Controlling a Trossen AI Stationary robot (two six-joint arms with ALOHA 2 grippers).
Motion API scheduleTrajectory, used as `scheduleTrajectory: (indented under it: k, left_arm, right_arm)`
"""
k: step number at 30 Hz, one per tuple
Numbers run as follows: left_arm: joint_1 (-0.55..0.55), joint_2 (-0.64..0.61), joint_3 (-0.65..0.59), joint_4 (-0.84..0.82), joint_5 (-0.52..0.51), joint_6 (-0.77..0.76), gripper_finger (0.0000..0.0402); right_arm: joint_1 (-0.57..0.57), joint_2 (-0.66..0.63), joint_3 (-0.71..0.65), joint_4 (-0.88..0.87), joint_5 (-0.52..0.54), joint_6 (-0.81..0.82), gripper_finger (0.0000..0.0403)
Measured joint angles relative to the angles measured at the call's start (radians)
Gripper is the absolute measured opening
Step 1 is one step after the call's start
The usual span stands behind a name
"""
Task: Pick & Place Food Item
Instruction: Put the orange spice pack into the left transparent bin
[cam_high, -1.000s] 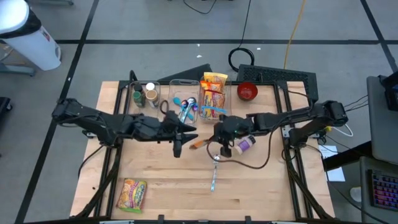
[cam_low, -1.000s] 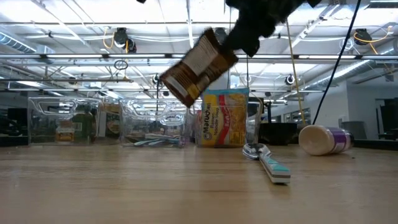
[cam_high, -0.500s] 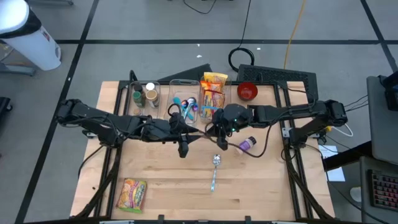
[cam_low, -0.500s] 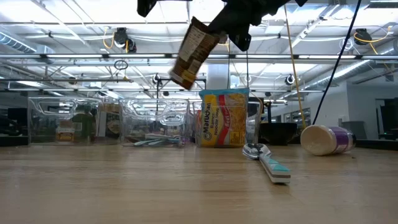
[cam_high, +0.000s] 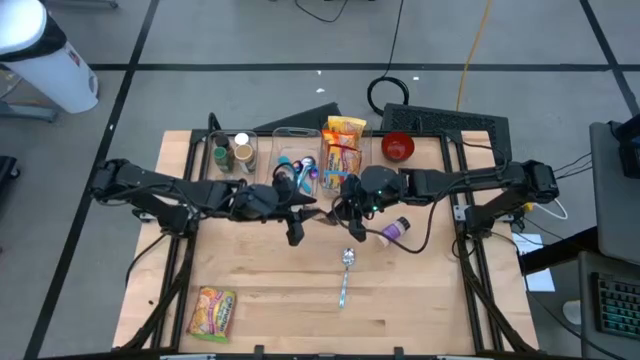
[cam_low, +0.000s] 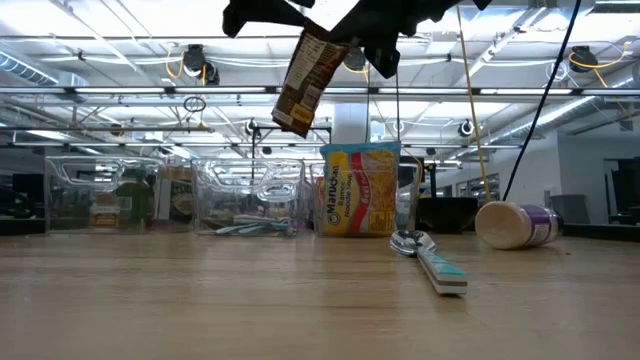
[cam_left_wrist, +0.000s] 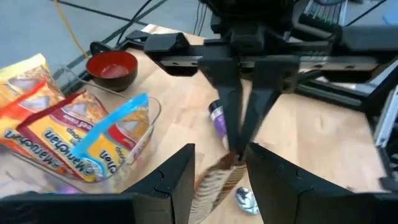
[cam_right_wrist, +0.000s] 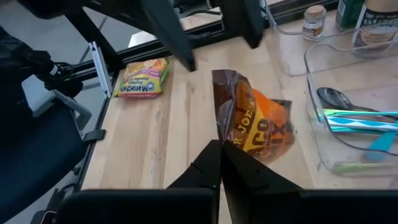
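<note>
A brown and orange snack packet (cam_low: 305, 80) hangs in the air above the table's middle, with my right gripper (cam_right_wrist: 219, 149) shut on it. My left gripper (cam_left_wrist: 221, 150) faces it from the table's left, open. Its two fingers stand on either side of the packet's free end (cam_left_wrist: 217, 183), and I see no touch. In the high view the two grippers meet nose to nose, left (cam_high: 298, 216) and right (cam_high: 342, 210). The clear bin of ramen packets (cam_high: 343, 150) stands just beyond them. My right gripper pinches one end of the packet (cam_right_wrist: 221, 134) between its two shut fingers, coming from the table's right and slanting a little downward. The packet is lifted clear of the table and hangs tilted, its free end (cam_low: 292, 120) lower and toward the left arm.
Clear bins along the far edge hold bottles (cam_high: 232, 152) and utensils (cam_high: 300, 170). A red bowl (cam_high: 397, 147) sits at the far right. A spoon (cam_high: 345, 275) and a purple-labelled jar (cam_high: 396, 232) lie on the wood, and a yellow ramen packet (cam_high: 213, 312) lies at the near left.
My right gripper has risen and gone toward the far edge with the packet, rolling as it went. The packet has swung from a flat slant to nearly upright. My left gripper has come in toward the packet from the left and sunk a little.
</note>
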Motion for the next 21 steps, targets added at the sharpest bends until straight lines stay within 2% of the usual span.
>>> scheduleTrajectory:
  k: [9,21]
  left_arm:
    - [0.011,0.000,0.000,0.001,0.083,0.067,0.0150]
    - [0.015,0.020,0.000,-0.001,0.087,0.131,0.0150]
  right_arm:
    - [-0.002,0.000,0.000,0.001,0.000,-0.004,0.0000]
    - [-0.020,0.000,-0.001,0.061,-0.057,0.022,0.0000]
